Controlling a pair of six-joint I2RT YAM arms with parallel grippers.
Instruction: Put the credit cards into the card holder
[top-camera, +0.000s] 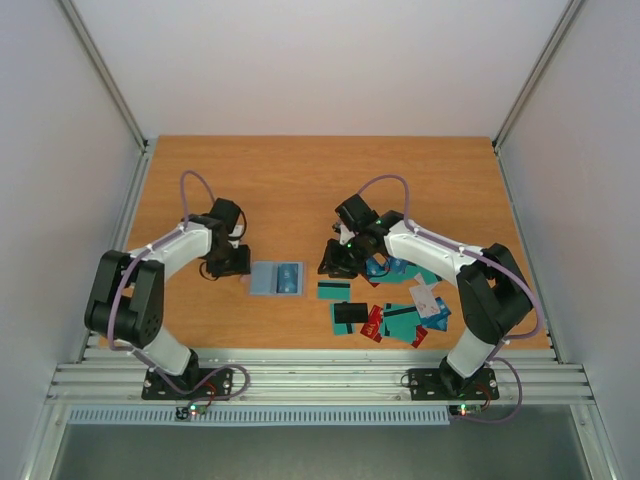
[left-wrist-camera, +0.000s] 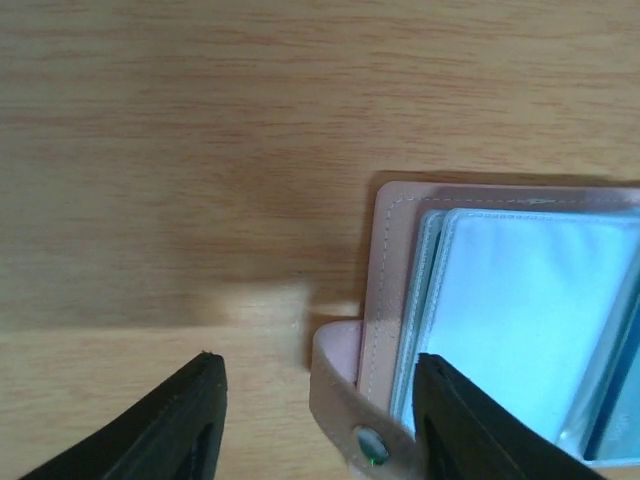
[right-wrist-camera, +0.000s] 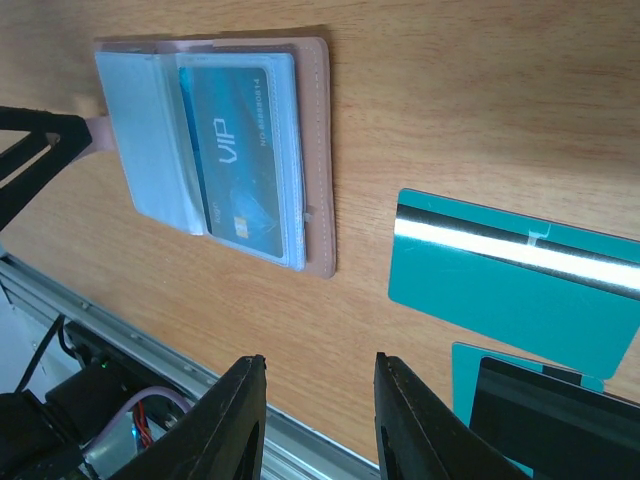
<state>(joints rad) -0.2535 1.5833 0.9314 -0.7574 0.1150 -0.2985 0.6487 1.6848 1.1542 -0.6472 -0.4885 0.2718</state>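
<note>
At the left of the wooden table (top-camera: 300, 180) we see the left pincer (top-camera: 232, 262) low over the surface, just left of the card holder (top-camera: 277, 278). From its wrist camera its two black fingers (left-wrist-camera: 170, 430) are spread. The holder's pinkish strap (left-wrist-camera: 340, 385) with its metal snap (left-wrist-camera: 370, 445) lies in the gap between them. We cannot tell whether either finger touches the strap, and nothing is pinched.

The card holder lies open and flat on the table, between the two pincers and near the middle of the table. Its clear pockets (right-wrist-camera: 150, 140) face up. A blue card (right-wrist-camera: 240, 150) marked VIP sits inside the pocket on the holder's right half.

Just right of the holder is the right pincer (right-wrist-camera: 320, 362), tilted toward the table. Its fingers stand a little apart with bare wood showing between them, so it grips nothing.

Near it a single teal card (right-wrist-camera: 510, 280) with a black stripe lies flat on the table, apart from the holder. Farther right and nearer to us, the rest of the cards (top-camera: 395, 318) lie scattered and overlapping. They are mostly teal, with some red, white and one dark face among them.
</note>
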